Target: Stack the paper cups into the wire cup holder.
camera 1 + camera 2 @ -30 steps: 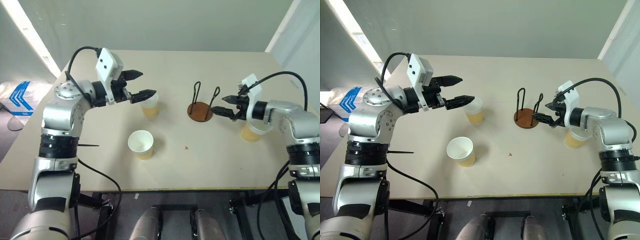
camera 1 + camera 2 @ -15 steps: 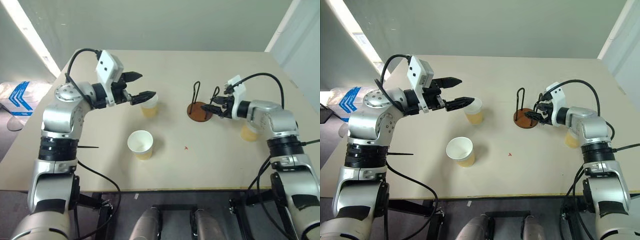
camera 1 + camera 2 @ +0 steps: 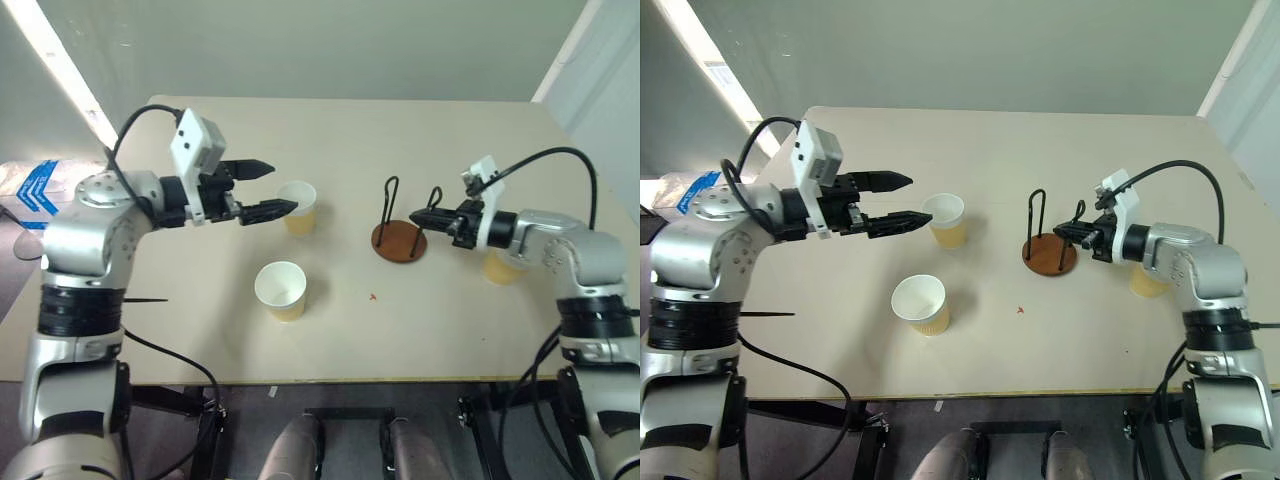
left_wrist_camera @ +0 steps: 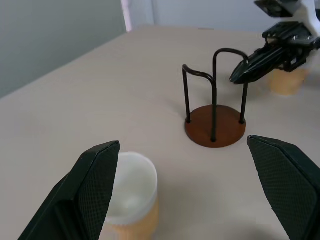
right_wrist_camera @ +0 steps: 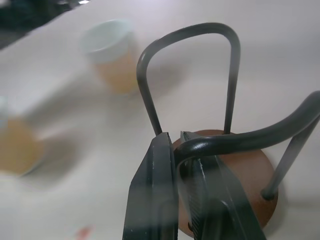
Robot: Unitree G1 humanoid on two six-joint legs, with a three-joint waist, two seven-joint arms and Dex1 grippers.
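The wire cup holder (image 3: pixel 398 241), a reddish-brown disc with black wire loops, stands mid-table. My right gripper (image 3: pixel 420 215) is shut on its right-hand loop, and in the right wrist view the fingers (image 5: pixel 156 200) pinch the wire. Three paper cups stand upright. One cup (image 3: pixel 297 206) is left of the holder. A second cup (image 3: pixel 282 289) stands nearer the front. The third cup (image 3: pixel 499 266) is partly hidden behind my right forearm. My left gripper (image 3: pixel 284 186) is open, level, just left of the far cup, its lower fingertip close to the rim.
The beige table (image 3: pixel 200 330) has open surface in front of the holder and along the near edge. A small red speck (image 3: pixel 372 296) lies near the middle. A blue and white object (image 3: pixel 35 185) lies on the floor off the left edge.
My right gripper closed on the holder's loop, and the holder slid a little toward the near side. My left gripper drew back leftward from the far cup, still open.
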